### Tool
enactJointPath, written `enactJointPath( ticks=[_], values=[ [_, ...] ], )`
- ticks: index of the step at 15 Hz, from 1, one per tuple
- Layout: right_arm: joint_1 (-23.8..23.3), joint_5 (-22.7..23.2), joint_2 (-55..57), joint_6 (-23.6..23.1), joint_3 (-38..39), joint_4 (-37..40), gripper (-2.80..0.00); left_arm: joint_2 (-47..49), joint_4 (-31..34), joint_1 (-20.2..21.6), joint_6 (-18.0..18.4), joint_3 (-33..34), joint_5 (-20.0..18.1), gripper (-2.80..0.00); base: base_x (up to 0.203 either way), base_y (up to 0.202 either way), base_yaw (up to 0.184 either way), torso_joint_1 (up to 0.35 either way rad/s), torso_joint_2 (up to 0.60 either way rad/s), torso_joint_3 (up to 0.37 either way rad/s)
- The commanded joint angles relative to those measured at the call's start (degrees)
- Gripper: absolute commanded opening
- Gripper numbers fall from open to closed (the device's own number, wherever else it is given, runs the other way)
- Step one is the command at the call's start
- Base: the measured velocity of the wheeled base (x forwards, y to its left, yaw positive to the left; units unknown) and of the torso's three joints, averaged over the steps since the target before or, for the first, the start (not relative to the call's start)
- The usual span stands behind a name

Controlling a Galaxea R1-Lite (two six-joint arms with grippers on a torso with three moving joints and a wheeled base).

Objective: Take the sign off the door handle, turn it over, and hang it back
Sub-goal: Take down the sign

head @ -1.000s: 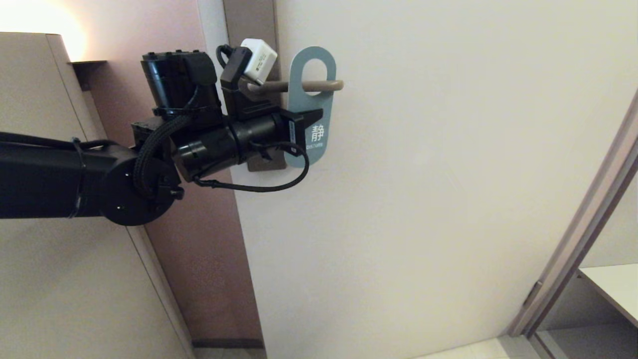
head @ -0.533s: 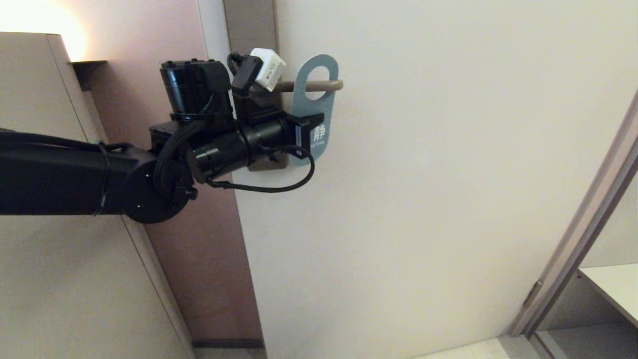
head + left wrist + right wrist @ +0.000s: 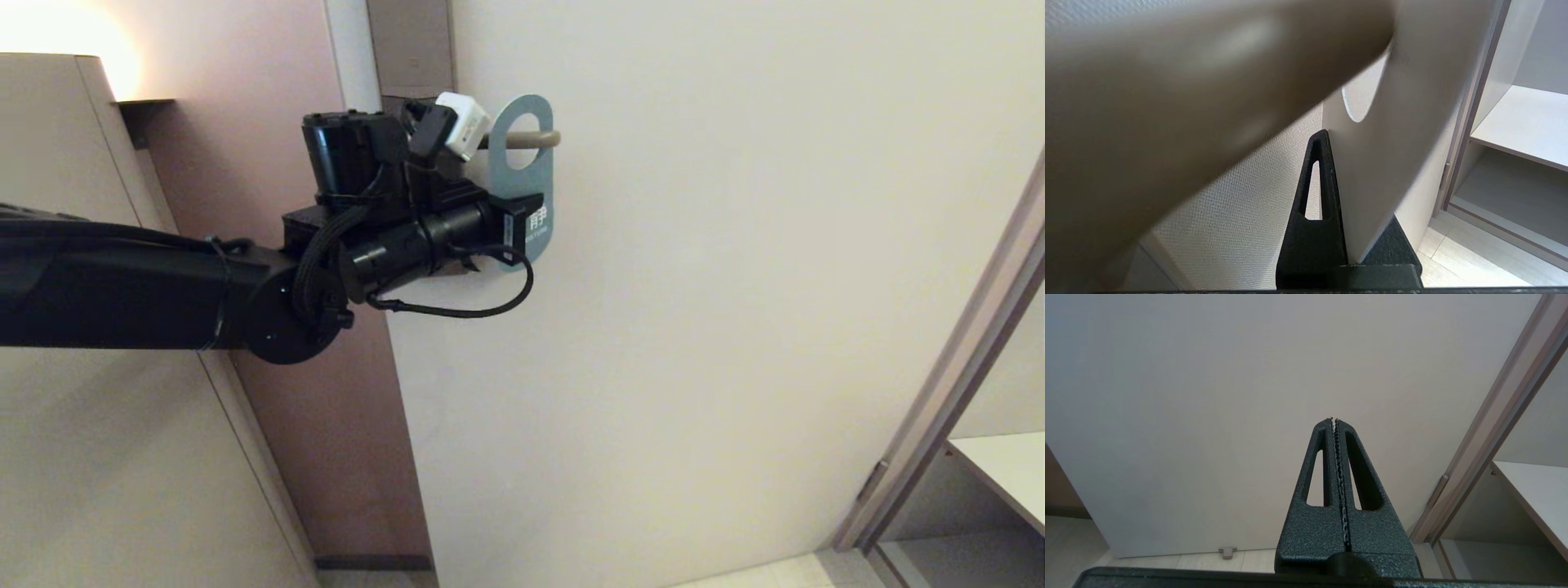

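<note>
The sign (image 3: 535,175) shows its blue face with white characters in the head view, and its oval hole is still round the door handle (image 3: 539,139), close to the lever's free end. My left gripper (image 3: 524,219) is shut on the sign's lower part, reaching in from the left. In the left wrist view the sign (image 3: 1384,163) shows its pale face, pinched between the fingers (image 3: 1316,212), with the blurred door handle (image 3: 1188,81) right in front of the camera. My right gripper (image 3: 1334,419) is shut on nothing and faces the bare door, out of the head view.
The pale door (image 3: 735,286) fills the middle. A door frame (image 3: 939,392) and a white shelf (image 3: 1004,474) lie at the right. A beige cabinet (image 3: 82,449) and a brown wall panel (image 3: 326,408) stand at the left. My left arm hides the handle's plate.
My left gripper has carried the sign to the right along the handle, toward the lever's tip. The sign now looks narrower and sits slightly lower.
</note>
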Motion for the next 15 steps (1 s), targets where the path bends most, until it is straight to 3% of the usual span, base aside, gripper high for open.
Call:
enactJointPath(
  ticks=[1, 3, 7, 15],
  values=[
    [0.0, 0.0, 0.1, -0.1, 0.0, 0.0, -2.8, 0.9, -0.3, 0.0, 0.0, -0.3, 0.0, -2.8, 0.0, 0.0, 0.0, 0.0, 0.0, 0.0],
    [0.0, 0.0, 0.1, -0.1, 0.0, 0.0, -2.8, 0.9, -0.2, 0.1, -0.1, -0.5, 0.1, -2.8, 0.0, 0.0, 0.0, 0.0, 0.0, 0.0],
    [0.0, 0.0, 0.1, -0.1, 0.0, 0.0, -2.8, 1.0, -0.2, 1.0, -0.1, -1.0, 4.8, -2.8, 0.0, 0.0, 0.0, 0.0, 0.0, 0.0],
    [0.0, 0.0, 0.1, -0.1, 0.0, 0.0, -2.8, 0.1, -0.2, -0.4, 0.0, -1.0, 8.9, -2.8, 0.0, 0.0, 0.0, 0.0, 0.0, 0.0]
  ],
)
